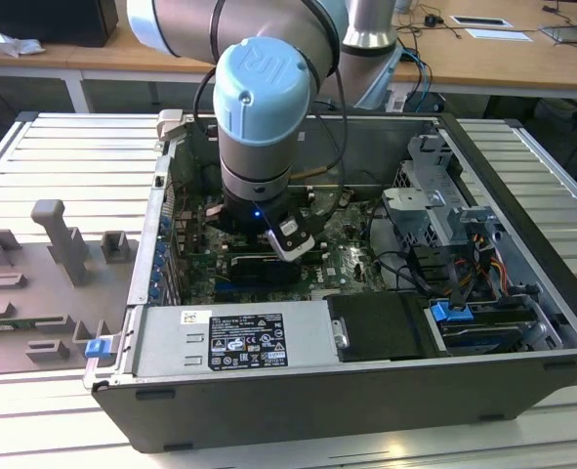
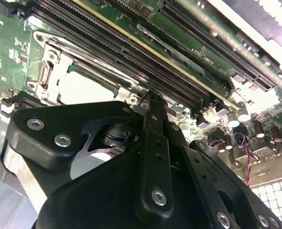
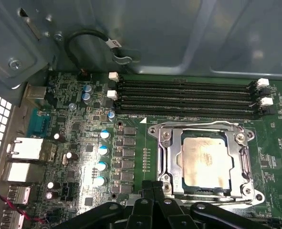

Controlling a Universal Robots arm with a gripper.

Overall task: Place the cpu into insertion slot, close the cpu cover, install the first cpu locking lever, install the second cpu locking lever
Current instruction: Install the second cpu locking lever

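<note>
The cpu [image 3: 205,160], a tan-silver square, lies flat in the insertion slot on the green motherboard [image 3: 131,95]. The grey metal cpu cover [image 3: 172,157] lies down around it, and the chip shows through its window. A thin lever rod [image 3: 198,125] runs along one edge of the socket. My gripper [image 3: 154,187] is shut, its black fingertips pressed together right at the socket's corner, with nothing visible between them. In the second wrist view the gripper [image 2: 152,98] points at the same corner, beside the cpu [image 2: 86,88] and the cover [image 2: 49,71].
Rows of black memory slots [image 3: 183,98] run beside the socket, and capacitors [image 3: 102,157] stand on its other side. In the exterior view the arm [image 1: 264,107] reaches down into the open computer case [image 1: 366,391]. A grey fixture [image 1: 59,244] sits at the exterior view's left.
</note>
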